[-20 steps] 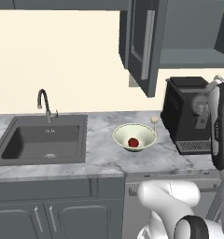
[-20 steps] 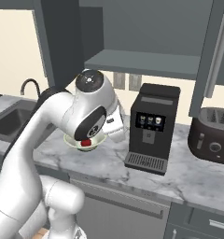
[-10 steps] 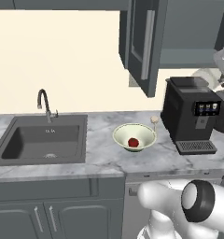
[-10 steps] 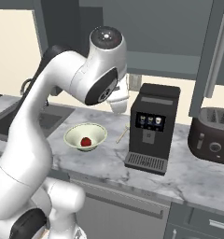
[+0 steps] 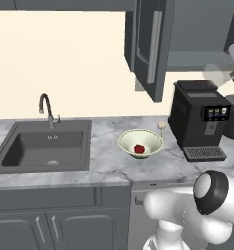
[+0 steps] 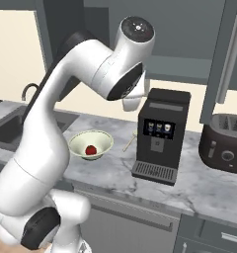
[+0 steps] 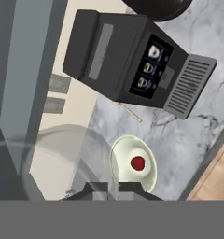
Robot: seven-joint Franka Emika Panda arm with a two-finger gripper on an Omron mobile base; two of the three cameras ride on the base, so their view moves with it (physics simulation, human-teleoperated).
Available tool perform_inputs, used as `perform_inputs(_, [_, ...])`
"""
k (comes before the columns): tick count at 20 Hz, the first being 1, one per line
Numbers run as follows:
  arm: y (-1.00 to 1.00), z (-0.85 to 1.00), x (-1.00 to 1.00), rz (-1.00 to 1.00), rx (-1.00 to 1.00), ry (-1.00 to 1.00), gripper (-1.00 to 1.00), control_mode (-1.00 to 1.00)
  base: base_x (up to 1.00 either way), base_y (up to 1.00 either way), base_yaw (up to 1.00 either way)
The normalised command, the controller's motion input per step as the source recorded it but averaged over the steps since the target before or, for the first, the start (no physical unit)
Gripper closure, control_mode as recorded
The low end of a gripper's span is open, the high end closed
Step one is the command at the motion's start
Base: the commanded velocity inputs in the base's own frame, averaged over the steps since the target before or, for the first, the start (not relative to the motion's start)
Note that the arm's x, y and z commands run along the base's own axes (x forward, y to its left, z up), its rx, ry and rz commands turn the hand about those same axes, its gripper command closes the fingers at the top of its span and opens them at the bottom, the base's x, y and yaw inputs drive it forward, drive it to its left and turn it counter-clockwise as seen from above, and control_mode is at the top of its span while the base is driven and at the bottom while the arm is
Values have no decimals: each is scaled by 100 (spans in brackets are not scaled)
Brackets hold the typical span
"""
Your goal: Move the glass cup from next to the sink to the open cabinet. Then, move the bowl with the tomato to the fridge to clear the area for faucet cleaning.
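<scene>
The hand is pinching the glass cup, whose clear wall is filling the space just ahead of its dark tips in the hand view. High at the right edge of the left base view the same cup is showing faintly against the open cabinet, so the arm appears to be carrying it toward the cabinet shelf.

Far below the hand, the bowl with the tomato is sitting on the marble surface, and the coffee machine is standing just beyond it.

The likely trouble is the grip and the clearance. Glass is slick, and a slip up here would probably drop the cup onto the bowl or the machine. The cabinet door is hanging open beside the path, and a wide swing could knock the cup's rim against the door or the shelf edge. Releasing before the base is resting flat on the shelf could tip it out.
</scene>
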Motion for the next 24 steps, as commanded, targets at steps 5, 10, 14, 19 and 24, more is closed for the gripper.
perform_inputs(5, [0, 21, 69, -7, 0, 0, 100, -100, 0, 0, 0])
perform_inputs(10, [0, 5, 74, -9, -8, 0, 100, -100, 0, 0, 0])
perform_inputs(14, [0, 0, 79, -8, -5, 3, 100, -100, 0, 0, 0])
perform_inputs(19, [-8, 0, 81, -7, -1, 9, 100, -100, 0, 0, 0])
perform_inputs(24, [-12, 0, 64, -5, 0, 6, 100, -100, 0, 0, 0])
